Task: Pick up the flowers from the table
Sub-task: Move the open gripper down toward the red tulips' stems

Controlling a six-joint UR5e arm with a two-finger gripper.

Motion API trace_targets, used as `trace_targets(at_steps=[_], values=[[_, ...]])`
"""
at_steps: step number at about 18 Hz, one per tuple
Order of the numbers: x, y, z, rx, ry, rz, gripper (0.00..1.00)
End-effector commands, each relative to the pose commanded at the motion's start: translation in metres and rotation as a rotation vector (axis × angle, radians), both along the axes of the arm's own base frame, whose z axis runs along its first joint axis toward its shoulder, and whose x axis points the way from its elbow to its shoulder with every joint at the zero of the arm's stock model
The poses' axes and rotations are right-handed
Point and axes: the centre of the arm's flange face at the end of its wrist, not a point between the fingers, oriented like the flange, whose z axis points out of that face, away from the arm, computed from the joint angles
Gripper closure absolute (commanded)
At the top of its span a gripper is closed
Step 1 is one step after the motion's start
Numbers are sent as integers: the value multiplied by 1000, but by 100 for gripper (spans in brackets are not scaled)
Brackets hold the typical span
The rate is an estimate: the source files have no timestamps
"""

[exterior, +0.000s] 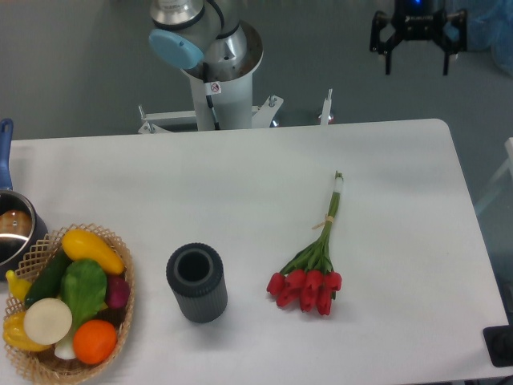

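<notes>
One bunch of flowers (314, 257) is being shown lying flat on the table (240, 184), right of centre and well apart from the cup (196, 282), which is standing at about 9 o'clock of the red heads. Its long axis is being run nearly from 6 to 12 o'clock: heads toward the near edge, stem tips pointing away and leaning slightly to 1 o'clock, with the tan band about midway up the stems. Farther off, beyond the table's far edge, the gripper (416, 64) is being held high with its fingers spread and nothing between them. From it, the flowers are lying toward 7 o'clock, well apart, so a long reach toward the near side and downward is being called for, judged best across the stems near the band.
</notes>
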Motion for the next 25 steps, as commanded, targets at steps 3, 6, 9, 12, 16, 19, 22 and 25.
trace_targets(at_steps=[3,6,9,12,16,19,22,25], values=[[1,4,-23,-1,-44,-10,0],[0,5,-48,-5,-94,-17,0],[0,14,-63,-7,-122,-31,0],[-2,33,-85,-12,-169,-67,0],[-10,57,-118,5,-221,-102,0],[-13,70,-134,57,-245,-106,0],[-12,85,-153,60,-283,-102,0],[-16,99,-165,69,-269,-51,0]])
